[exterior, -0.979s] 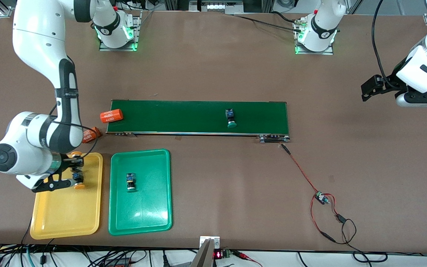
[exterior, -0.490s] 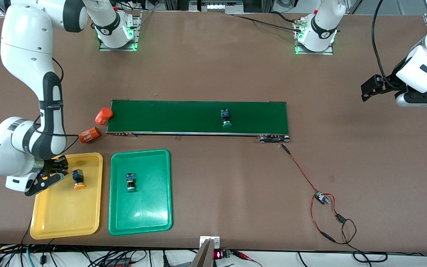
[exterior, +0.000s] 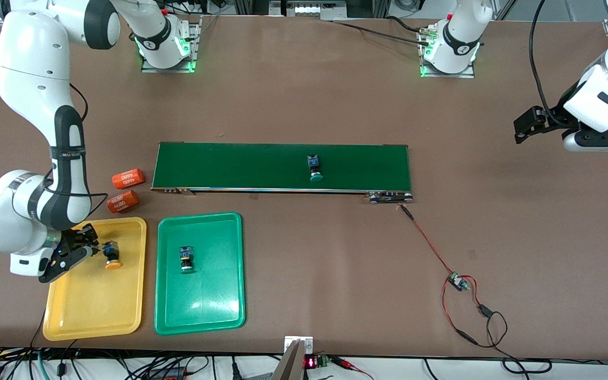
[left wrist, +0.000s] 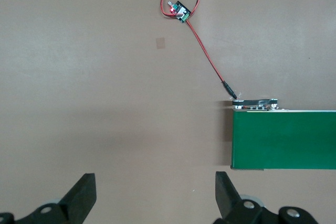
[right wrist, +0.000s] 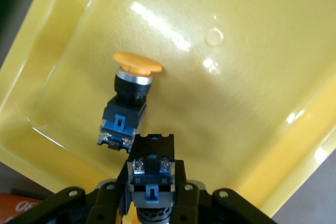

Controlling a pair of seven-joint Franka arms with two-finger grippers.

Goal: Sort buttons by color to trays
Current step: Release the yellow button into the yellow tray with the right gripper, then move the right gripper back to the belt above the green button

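My right gripper (exterior: 74,248) is over the edge of the yellow tray (exterior: 93,311) at the right arm's end. It is shut on a button's black-and-blue body (right wrist: 151,179); that button's cap is hidden. A yellow-capped button (exterior: 110,254) lies in the yellow tray beside the gripper and also shows in the right wrist view (right wrist: 128,98). One green button (exterior: 186,259) lies in the green tray (exterior: 203,311). Another green button (exterior: 314,169) is on the conveyor belt (exterior: 230,163). My left gripper (exterior: 525,129) waits, open and empty, above bare table at the left arm's end.
Two orange "4680" cylinders (exterior: 127,178) (exterior: 123,201) lie on the table between the belt's end and the yellow tray. A small circuit board (exterior: 457,282) with red wires runs from the belt's other end; it also shows in the left wrist view (left wrist: 180,11).
My right gripper has shifted toward the yellow tray's outer edge. The green button on the belt has travelled toward the right arm's end. One orange cylinder has rolled off the belt's end.
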